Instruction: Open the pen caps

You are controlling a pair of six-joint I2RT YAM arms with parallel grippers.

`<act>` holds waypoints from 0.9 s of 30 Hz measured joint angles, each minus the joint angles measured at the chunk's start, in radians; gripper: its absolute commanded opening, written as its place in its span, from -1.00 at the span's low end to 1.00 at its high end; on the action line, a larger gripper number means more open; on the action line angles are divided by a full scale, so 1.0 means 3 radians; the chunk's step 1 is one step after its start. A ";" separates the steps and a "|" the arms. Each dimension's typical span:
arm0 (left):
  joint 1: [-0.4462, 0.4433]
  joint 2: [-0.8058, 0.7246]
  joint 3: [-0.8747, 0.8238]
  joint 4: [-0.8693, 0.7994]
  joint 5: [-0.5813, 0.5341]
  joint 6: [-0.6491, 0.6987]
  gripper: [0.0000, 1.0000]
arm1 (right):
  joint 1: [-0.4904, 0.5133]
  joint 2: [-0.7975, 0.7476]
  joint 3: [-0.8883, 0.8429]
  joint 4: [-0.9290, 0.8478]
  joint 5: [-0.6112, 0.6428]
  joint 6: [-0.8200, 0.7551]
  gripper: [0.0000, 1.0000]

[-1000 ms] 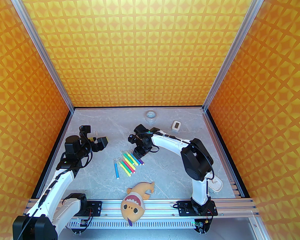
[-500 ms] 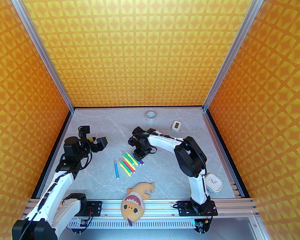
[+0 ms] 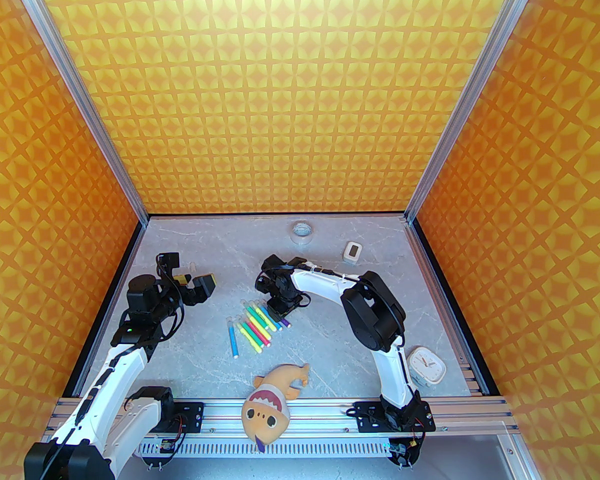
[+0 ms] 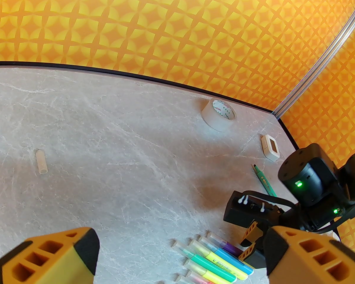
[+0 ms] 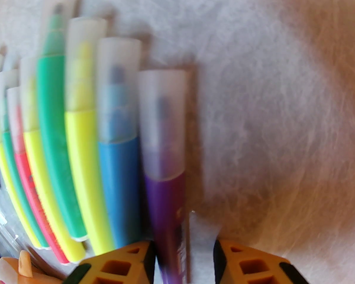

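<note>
Several coloured markers (image 3: 254, 327) lie side by side mid-table, each with a translucent whitish pen cap on its far end. The right wrist view shows the caps close up, the purple marker's cap (image 5: 162, 123) nearest. My right gripper (image 3: 278, 313) (image 5: 185, 244) is down at the row's right end, its jaws astride the purple barrel (image 5: 165, 206). The barrel rests against the left finger (image 5: 121, 265), with a gap to the right finger. One loose cap (image 4: 41, 162) lies alone on the table at far left. My left gripper (image 3: 195, 279) (image 4: 180, 247) hovers wide open and empty.
A plush shark toy (image 3: 272, 398) lies at the near edge, a white clock (image 3: 426, 363) at near right. A tape roll (image 3: 301, 230) and a small white device (image 3: 352, 251) sit at the back. An uncapped green pen (image 4: 264, 182) lies behind the right arm.
My right arm shifted left and lower over the purple marker and its jaws narrowed. Its elbow swung off the clock. The left arm barely moved.
</note>
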 measured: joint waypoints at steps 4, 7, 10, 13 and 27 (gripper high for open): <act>0.0000 -0.0017 -0.0009 0.0000 0.0000 0.0000 0.93 | 0.0019 0.0048 0.0079 -0.0062 0.0084 0.0010 -0.27; 0.0000 -0.0052 -0.0020 0.0003 0.0000 -0.0004 0.93 | 0.0061 0.0103 0.0158 -0.0139 0.0200 0.0025 -0.29; 0.0000 -0.0065 -0.0028 0.0004 0.0000 -0.0011 0.93 | 0.0104 0.0160 0.0247 -0.0224 0.0318 0.0038 -0.33; 0.0000 -0.0065 -0.0028 0.0004 0.0000 -0.0011 0.94 | 0.0131 0.0219 0.0333 -0.0309 0.0426 0.0072 -0.35; 0.0000 -0.0065 -0.0037 0.0024 -0.0001 -0.0011 0.93 | 0.0275 0.0327 0.0497 -0.0473 0.0740 0.0275 -0.59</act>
